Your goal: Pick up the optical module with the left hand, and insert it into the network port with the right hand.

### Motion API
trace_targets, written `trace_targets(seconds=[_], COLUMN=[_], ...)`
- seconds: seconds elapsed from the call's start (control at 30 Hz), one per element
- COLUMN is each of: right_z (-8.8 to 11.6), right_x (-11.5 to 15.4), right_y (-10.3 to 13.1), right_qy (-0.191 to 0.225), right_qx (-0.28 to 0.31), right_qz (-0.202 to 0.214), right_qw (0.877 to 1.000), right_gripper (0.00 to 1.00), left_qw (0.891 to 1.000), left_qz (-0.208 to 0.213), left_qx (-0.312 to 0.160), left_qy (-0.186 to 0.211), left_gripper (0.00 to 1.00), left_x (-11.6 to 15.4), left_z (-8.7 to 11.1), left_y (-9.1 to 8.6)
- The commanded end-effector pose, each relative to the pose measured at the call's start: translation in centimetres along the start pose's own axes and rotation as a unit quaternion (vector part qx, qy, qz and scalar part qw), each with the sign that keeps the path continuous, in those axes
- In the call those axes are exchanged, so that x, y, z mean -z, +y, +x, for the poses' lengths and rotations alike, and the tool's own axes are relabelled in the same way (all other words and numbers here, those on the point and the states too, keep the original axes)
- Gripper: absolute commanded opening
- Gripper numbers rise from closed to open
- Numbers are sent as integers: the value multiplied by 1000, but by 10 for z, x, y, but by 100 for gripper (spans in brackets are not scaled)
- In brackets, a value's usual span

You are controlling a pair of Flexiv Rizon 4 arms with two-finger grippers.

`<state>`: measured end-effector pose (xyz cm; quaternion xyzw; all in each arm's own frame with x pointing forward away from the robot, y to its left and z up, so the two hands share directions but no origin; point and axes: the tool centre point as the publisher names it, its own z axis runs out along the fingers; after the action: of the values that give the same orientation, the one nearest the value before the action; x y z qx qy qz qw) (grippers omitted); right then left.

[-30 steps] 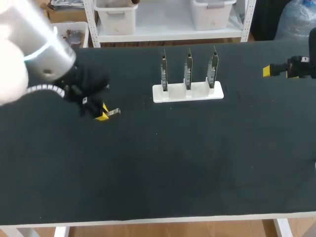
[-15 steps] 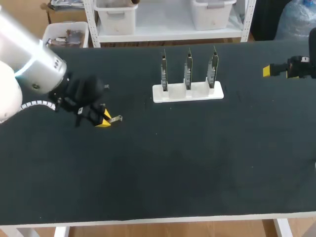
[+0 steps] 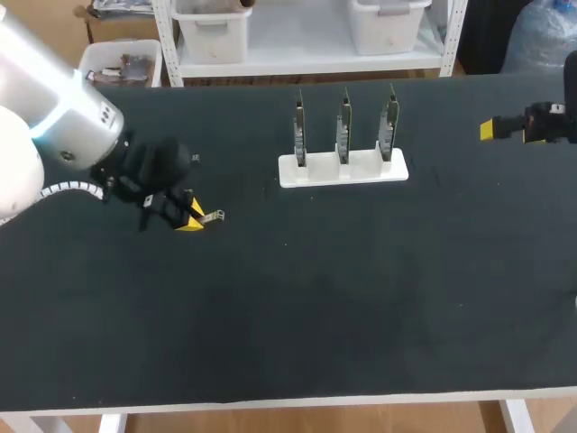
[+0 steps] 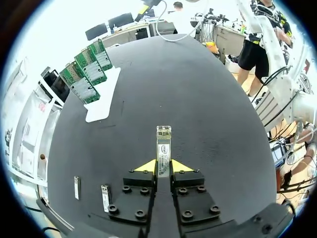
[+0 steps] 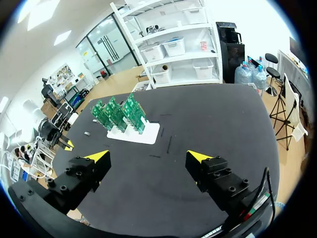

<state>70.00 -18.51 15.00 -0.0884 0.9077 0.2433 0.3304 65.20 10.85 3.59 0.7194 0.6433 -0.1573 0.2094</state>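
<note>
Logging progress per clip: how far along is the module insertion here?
Done: the left gripper is shut on the optical module, which sticks out past its fingers. In hand: the handover, not yet begun; the right gripper hangs open at the right end of the table. Left: that handover, then insertion at the circuit boards.

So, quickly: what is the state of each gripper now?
Left gripper: shut on the optical module.
Right gripper: open, holding nothing.

The slim silver optical module (image 4: 163, 144), label up, sticks forward, seemingly level, pinched in the left claw (image 4: 163, 166).
</note>
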Motion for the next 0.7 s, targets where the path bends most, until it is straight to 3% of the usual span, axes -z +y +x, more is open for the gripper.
trace_targets(seconds=[0.03,0.33,0.7], right_z=[0,0,0], right_x=[0,0,0], right_y=[0,0,0], right_qy=[0,0,0], right_qx=[0,0,0], right_qz=[0,0,0], right_qw=[1000,1000,1000], right_gripper=[100,100,100], left_qw=[1000,999,995], left_qz=[2,-34,-71], left_qx=[-1,15,17], left_qy=[-4,-4,-64], left_gripper=[0,0,0], left_x=[1,17,32], left_z=[1,-16,-43], left_y=[3,26,44])
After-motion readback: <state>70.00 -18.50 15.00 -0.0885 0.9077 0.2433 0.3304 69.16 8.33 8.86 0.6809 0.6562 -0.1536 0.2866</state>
